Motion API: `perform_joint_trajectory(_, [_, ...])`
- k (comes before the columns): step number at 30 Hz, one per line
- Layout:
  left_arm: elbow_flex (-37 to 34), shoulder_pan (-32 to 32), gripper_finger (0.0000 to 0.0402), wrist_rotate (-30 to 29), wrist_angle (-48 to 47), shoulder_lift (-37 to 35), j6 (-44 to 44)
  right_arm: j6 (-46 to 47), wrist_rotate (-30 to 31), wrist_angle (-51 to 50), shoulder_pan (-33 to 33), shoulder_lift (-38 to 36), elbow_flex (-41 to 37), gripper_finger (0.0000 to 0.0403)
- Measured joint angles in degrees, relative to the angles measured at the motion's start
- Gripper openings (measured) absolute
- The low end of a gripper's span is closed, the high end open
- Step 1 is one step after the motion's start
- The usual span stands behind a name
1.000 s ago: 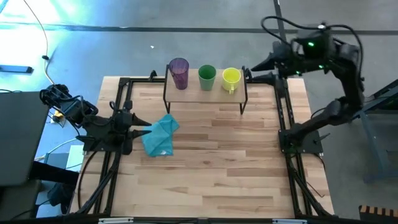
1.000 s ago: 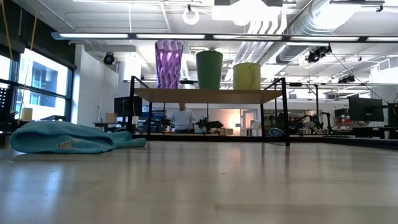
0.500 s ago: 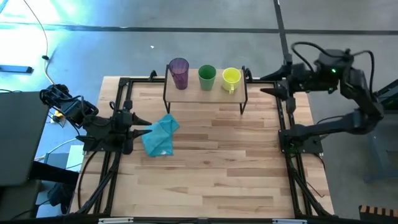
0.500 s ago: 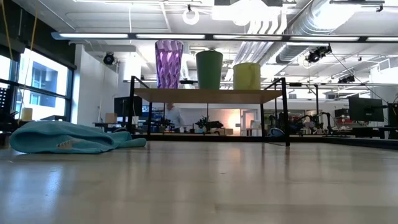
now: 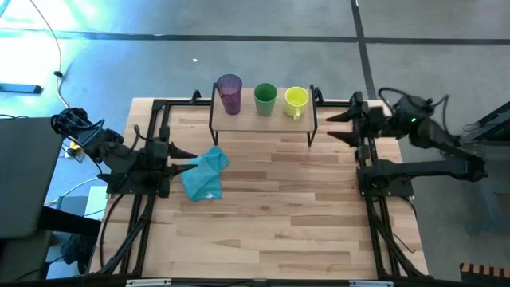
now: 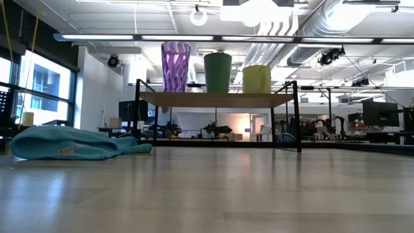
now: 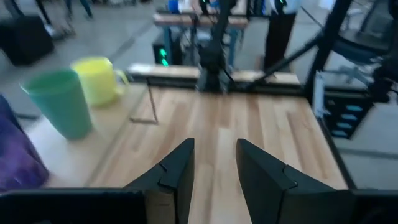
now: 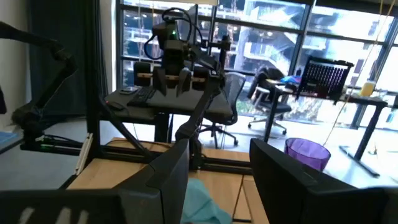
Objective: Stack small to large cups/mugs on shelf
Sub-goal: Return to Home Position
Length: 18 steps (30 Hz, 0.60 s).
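Cloth lies left of centre in your high view, the left gripper beside it, fingers parted and empty; the right gripper at centre right likewise (nothing held). Beyond, top centre, the shelf carries purple tumbler, green cup and yellow mug side by side.

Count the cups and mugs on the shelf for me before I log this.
3, upright in a row on the shelf: the purple tumbler at the left arm's end, the green cup in the middle, the yellow mug at the right arm's end. No other cup shows in any view.
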Motion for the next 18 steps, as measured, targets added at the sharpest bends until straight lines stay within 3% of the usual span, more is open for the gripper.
perform_joint_trajectory(8, [0.0,0.0,0.0108,-4.6,6.7,-0.1,11.0,-2.7,1.4,12.7,2.1,-6.0,-13.0,0.0163])
perform_joint_trajectory(18, [0.0,0.0,0.0108,-6.5,6.2,-4.5,13.5,-1.4,4.4,23.3,2.1,-18.1,-25.8,0.0163])
